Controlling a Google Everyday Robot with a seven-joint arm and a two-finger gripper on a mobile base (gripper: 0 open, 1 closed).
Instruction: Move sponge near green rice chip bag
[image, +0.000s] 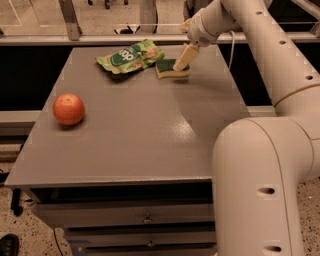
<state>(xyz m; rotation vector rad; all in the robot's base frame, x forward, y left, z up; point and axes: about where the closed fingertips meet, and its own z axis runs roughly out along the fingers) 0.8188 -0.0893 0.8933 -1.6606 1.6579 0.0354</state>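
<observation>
The sponge (169, 69), dark green on top with a pale yellow base, lies flat on the grey table (135, 130) at the far edge. It sits just right of the green rice chip bag (131, 56), almost touching it. My gripper (183, 58) hangs just above the sponge's right half. Its beige fingers (186, 54) point down at the sponge and look open, not clamped on it. The white arm reaches in from the upper right.
An orange (68, 109) sits on the left side of the table. The robot's large white arm link (260, 180) fills the lower right. A rail and window run behind the table's far edge.
</observation>
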